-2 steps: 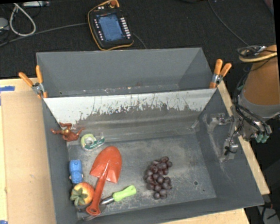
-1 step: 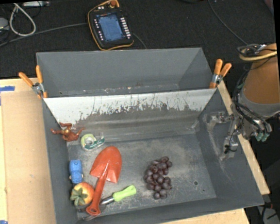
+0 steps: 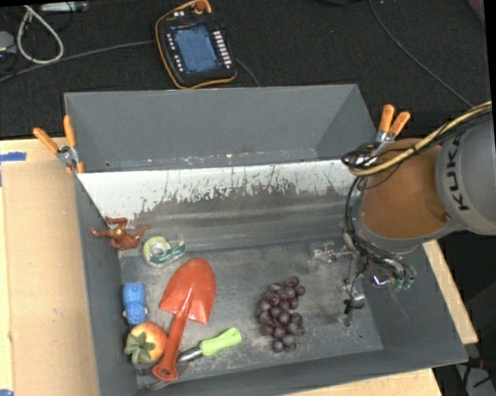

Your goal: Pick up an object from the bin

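My gripper (image 3: 350, 303) hangs low at the right side of the bin, its thin fingers pointing down close to the floor, with nothing between them. A bunch of dark purple grapes (image 3: 280, 314) lies just left of it, a short gap away. Further left rests an orange-red toy shovel (image 3: 185, 306), blade up and handle toward the front-left corner. A small tool with a lime-green handle (image 3: 212, 344) lies beside that handle.
Along the left side sit a red tomato-like fruit with a green top (image 3: 145, 342), a small blue block (image 3: 134, 301), a pale green and white round thing (image 3: 159, 250) and an orange-brown toy figure (image 3: 122, 234). The arm with its orange cover overhangs the bin's right wall.
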You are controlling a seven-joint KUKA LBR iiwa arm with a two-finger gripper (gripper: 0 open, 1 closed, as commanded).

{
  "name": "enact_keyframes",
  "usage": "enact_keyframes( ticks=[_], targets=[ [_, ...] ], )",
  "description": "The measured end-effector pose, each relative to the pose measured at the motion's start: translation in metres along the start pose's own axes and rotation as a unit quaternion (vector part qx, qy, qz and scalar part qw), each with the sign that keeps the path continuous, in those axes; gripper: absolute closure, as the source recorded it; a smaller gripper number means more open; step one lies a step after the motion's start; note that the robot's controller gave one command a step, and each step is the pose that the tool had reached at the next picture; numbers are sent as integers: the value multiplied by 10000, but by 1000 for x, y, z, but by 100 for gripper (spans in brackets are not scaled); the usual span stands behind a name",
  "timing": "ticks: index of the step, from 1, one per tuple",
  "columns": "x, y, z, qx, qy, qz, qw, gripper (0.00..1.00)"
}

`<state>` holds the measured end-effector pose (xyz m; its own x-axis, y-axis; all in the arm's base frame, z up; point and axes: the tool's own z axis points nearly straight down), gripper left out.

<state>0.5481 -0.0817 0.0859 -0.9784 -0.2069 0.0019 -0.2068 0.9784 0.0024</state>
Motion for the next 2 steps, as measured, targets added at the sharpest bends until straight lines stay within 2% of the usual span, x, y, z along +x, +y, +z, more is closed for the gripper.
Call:
enact_keyframes(
  ticks=[1,2],
  targets=[
    [-18,30,-44,27,-40,-446,9990,0],
    [2,100,-13,-23,40,180,9998,0]
  ],
)
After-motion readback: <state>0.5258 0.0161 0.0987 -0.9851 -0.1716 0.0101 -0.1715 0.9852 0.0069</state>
